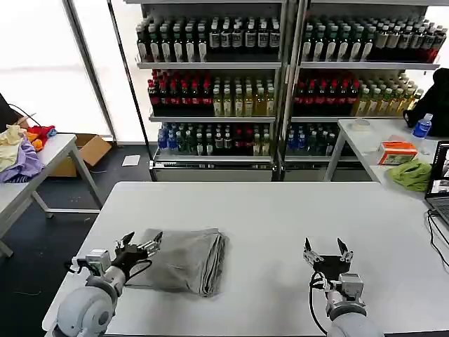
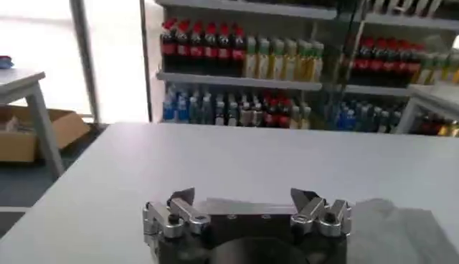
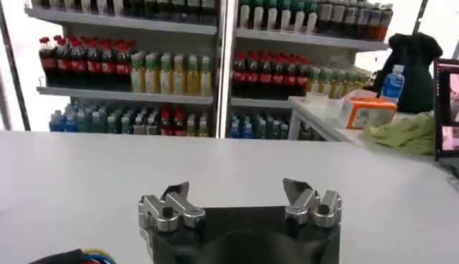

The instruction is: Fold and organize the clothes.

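A light grey shirt lies folded into a thick rectangle on the white table, left of centre near the front edge. My left gripper hovers open at the fold's left edge, with nothing between its fingers. The left wrist view shows that gripper open over bare table, with a corner of the grey shirt beside it. My right gripper stands open over bare table near the front right, well apart from the shirt. In its own wrist view the right gripper holds nothing.
A laptop with cables sits at the table's right edge. A side table at right holds a lime-green cloth, an orange box and a bottle. Another table at left carries coloured fabrics. Drink shelves stand behind.
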Action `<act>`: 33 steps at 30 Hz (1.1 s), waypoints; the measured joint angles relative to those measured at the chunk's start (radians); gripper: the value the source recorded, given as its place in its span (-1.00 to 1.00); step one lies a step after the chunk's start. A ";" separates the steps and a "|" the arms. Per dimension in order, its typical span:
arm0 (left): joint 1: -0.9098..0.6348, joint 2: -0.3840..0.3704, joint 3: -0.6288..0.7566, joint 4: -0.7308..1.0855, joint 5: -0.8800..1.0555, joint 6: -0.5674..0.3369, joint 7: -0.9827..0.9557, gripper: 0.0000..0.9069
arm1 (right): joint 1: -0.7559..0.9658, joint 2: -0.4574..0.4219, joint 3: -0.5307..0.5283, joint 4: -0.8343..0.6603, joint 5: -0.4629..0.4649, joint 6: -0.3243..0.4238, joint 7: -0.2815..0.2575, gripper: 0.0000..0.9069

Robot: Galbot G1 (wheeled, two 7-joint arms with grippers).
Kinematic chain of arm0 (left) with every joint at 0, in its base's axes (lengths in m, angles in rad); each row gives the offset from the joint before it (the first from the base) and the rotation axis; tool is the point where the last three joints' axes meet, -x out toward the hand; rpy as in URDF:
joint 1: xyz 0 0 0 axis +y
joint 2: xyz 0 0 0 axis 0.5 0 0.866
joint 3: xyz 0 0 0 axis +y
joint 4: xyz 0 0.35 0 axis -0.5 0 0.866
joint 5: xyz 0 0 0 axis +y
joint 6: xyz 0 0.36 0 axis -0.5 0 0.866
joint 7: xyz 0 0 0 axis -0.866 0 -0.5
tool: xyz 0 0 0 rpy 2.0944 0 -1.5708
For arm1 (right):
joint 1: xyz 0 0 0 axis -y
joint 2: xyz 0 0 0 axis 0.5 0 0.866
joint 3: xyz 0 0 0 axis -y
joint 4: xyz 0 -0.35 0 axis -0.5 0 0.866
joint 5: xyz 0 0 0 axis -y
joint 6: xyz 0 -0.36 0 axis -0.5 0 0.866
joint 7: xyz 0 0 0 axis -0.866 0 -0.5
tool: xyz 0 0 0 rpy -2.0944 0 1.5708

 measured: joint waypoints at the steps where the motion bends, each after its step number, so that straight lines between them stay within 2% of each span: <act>1: 0.002 0.002 -0.004 0.005 0.004 0.001 0.004 1.00 | 0.001 0.000 0.000 -0.001 0.001 0.000 0.000 1.00; 19: 0.030 0.011 -0.029 0.058 0.016 0.021 0.073 1.00 | 0.013 0.009 -0.007 -0.029 -0.006 0.006 0.002 1.00; 23: 0.026 0.011 -0.031 0.070 0.015 0.023 0.087 0.84 | 0.013 0.009 -0.006 -0.030 -0.006 0.007 0.001 1.00; 31: 0.032 0.002 -0.025 0.091 0.006 0.031 0.110 0.73 | 0.009 0.009 -0.005 -0.037 -0.006 0.010 -0.001 1.00; 33: 0.034 0.001 -0.024 0.094 0.005 0.032 0.113 0.38 | 0.009 0.008 -0.005 -0.038 -0.006 0.010 -0.001 1.00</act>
